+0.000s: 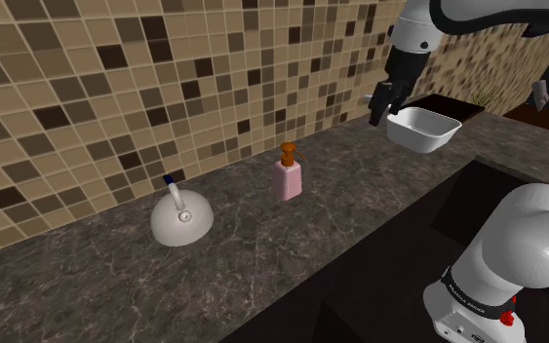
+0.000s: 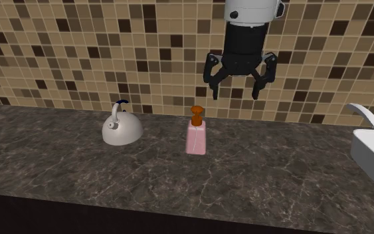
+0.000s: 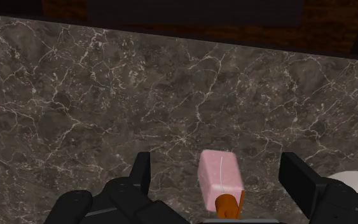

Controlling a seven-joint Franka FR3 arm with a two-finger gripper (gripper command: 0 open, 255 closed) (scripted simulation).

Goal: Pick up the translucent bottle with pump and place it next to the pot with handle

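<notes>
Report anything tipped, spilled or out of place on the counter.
Nothing stands out. The pink bottle and the pot stand upright and apart on the counter, no spill. The open gripper hangs above the bottle.

Arm [image 1: 530, 234]: glossy white rounded shells, dark joints, black lettered band, small red mark. Gripper [image 2: 235, 90]: all black, blocky fingers [image 3: 301, 181].

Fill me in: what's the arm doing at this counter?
The Franka arm's black gripper hangs open in the air above a pink pump bottle, touching nothing. In the wrist view the bottle lies between the spread fingers but below them, not clasped. The bottle stands upright on the dark marbled countertop, apart from the white kettle-like pot with handle, which sits toward the second exterior view's left. Nothing is picked up yet.
</notes>
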